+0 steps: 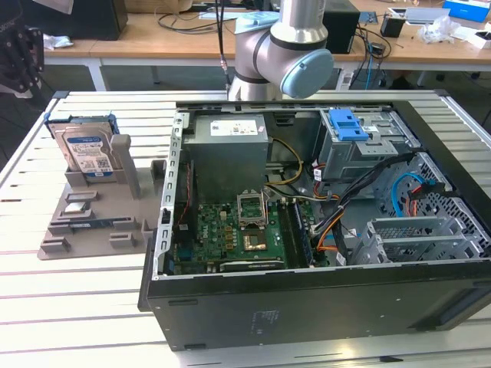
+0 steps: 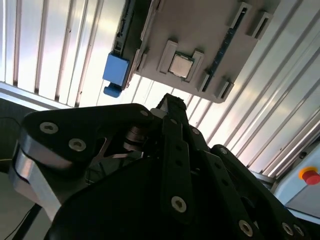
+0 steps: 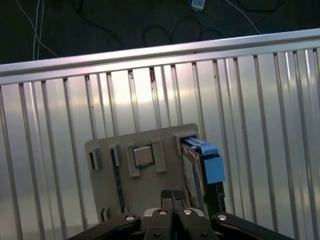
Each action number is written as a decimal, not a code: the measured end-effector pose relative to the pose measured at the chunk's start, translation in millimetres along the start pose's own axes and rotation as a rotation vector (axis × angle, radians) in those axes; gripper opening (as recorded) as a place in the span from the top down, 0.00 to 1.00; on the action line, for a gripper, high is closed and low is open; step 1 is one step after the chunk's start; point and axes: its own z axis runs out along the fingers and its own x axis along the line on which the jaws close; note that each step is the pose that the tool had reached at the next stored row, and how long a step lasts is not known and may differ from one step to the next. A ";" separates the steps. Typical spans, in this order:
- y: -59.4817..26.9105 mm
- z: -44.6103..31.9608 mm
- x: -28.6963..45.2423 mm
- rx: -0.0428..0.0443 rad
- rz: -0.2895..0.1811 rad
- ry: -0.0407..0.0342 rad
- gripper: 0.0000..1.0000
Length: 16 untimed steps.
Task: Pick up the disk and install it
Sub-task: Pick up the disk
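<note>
No print can be read. The disk [image 1: 86, 153] bears a white-and-blue label, and the power supply [image 1: 229, 149] a white one, their wording illegible.

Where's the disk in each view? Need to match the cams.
Exterior view: the disk stands upright in the gray holder, at the exterior view's left.
First wrist view: edge-on, in the holder's end slot.
Second wrist view: edge-on, same slot.
Shared landmark: the square silver chip on the holder.

Gripper [image 3: 171, 195] closed, empty, fingertips together, downward.
</note>
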 end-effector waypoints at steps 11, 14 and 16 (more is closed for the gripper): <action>0.0 0.0 0.0 -0.0019 -0.071 0.0003 0.89; 0.0 0.0 0.0 -0.0023 -0.087 0.0004 0.89; 0.0 0.0 0.0 -0.0026 -0.098 0.0004 0.89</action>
